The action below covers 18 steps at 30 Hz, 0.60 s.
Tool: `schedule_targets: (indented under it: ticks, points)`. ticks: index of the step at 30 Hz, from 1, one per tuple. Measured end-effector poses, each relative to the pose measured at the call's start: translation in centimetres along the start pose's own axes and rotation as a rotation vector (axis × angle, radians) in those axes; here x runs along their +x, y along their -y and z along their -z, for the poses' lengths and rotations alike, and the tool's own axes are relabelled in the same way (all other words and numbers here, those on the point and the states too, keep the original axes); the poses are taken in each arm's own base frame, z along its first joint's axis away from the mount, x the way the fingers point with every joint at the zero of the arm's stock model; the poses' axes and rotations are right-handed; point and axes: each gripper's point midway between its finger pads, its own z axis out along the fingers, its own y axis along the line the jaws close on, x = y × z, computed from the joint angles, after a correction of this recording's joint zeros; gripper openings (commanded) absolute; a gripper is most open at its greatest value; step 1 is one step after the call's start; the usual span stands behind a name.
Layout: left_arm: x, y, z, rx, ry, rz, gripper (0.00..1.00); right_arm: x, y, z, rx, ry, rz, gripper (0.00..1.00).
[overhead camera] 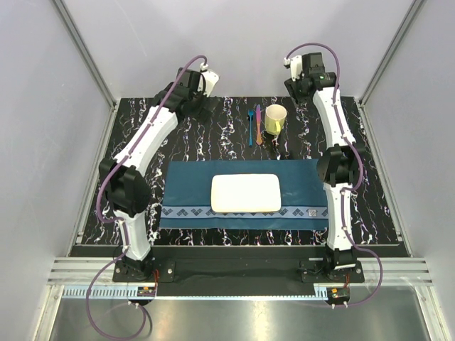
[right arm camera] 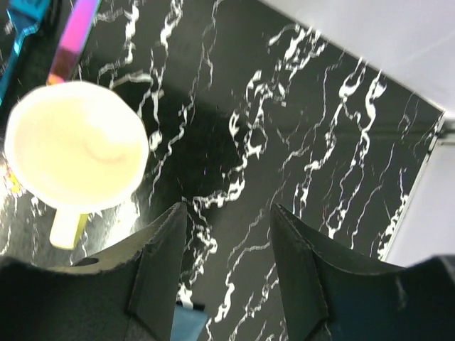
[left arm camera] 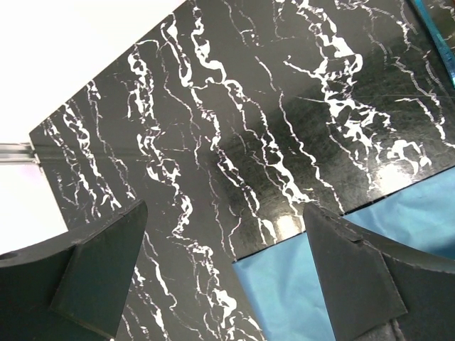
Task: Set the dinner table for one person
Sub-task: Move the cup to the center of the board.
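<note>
The dinner table (overhead camera: 213,121) is a black tabletop with white veins. A teal placemat (overhead camera: 185,186) lies at its middle with a white rectangular plate (overhead camera: 245,192) on it. A pale yellow cup (overhead camera: 275,118) stands behind the mat, and a blue utensil (overhead camera: 251,126) and an iridescent pink one (overhead camera: 259,116) lie to its left. My left gripper (overhead camera: 193,106) hovers open and empty over the back left; its wrist view shows the mat's corner (left arm camera: 313,270) between the fingers (left arm camera: 99,277). My right gripper (right arm camera: 229,241) is open and empty, just right of the cup (right arm camera: 75,145).
White enclosure walls and metal posts (overhead camera: 85,57) surround the table. In the right wrist view, the blue utensil (right arm camera: 21,21) and pink utensil (right arm camera: 75,35) lie beyond the cup. The table's right edge (right arm camera: 419,177) shows there.
</note>
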Motion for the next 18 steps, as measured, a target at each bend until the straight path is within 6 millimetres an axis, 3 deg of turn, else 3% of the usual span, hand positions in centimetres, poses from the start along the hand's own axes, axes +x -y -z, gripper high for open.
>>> schedule_targets:
  ticks: [7,18]
  points:
    - [0.3,-0.3,0.2,-0.018,-0.005,-0.033,0.99,-1.5,-0.6,-1.0,-0.018,0.067,-0.026,0.59]
    - [0.4,0.0,0.1,-0.031,-0.014,-0.073,0.99,-0.7,-2.6,-3.5,-0.100,0.062,-0.064,0.57]
